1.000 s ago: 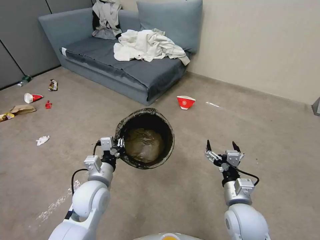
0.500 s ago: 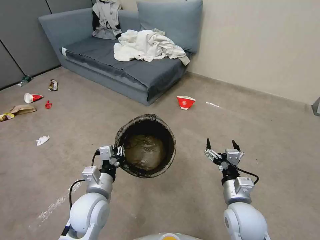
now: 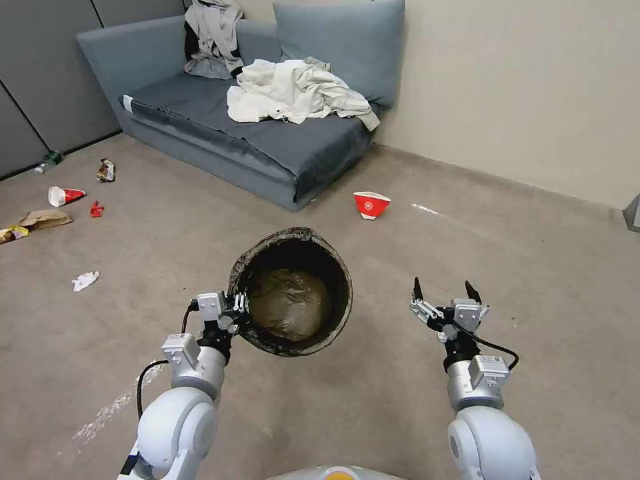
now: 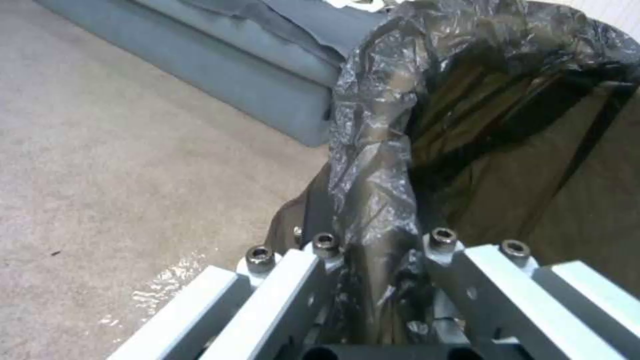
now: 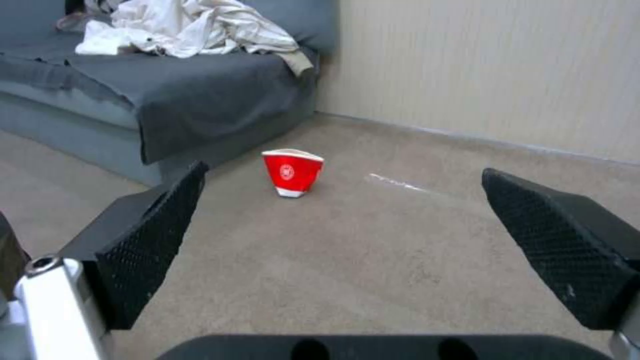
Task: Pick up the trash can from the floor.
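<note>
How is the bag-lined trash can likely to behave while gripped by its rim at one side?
Held by the left gripper at one side, the trash can probably hangs tilted. Its crinkled liner looks slippery and may slide. Seemingly empty, it is likely light.

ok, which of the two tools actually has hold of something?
The left tool: it is shut on the bag-lined rim of the trash can. The right tool hangs open with nothing in it, away from the can.

Bare floor lies open between trash can and right claw.
</note>
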Robot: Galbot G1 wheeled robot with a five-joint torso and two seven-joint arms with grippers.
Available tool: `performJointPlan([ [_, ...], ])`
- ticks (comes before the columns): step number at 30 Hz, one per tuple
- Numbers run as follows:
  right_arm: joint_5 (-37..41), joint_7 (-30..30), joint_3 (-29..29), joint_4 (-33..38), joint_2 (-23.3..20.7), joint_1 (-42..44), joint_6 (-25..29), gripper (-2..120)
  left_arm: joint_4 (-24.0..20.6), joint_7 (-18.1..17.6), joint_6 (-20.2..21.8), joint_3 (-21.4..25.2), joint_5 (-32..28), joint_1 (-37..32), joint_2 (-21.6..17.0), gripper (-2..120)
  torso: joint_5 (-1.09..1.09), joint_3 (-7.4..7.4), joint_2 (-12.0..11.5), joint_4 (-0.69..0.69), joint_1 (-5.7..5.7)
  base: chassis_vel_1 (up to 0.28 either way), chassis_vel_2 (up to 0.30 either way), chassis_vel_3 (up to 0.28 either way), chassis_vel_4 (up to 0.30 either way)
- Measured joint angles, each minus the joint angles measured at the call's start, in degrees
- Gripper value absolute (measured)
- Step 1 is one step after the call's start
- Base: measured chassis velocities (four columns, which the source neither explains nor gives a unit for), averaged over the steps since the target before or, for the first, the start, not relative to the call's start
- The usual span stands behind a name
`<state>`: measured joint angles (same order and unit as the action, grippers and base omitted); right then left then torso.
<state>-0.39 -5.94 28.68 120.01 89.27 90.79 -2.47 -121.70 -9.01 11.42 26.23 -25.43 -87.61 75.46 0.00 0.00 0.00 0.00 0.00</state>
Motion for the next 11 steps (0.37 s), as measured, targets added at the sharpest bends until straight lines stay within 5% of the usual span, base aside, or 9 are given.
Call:
performJointPlan([
  [11,0.2,-0.1,0.2,0.0,0.0,-0.1,0.1,100,0.1,0.0,0.2,-0.2,0.1,0.5,0.4,5,0.0,0.0,0.0,0.0,0.0,0.0,0.0,0.0,0.0],
])
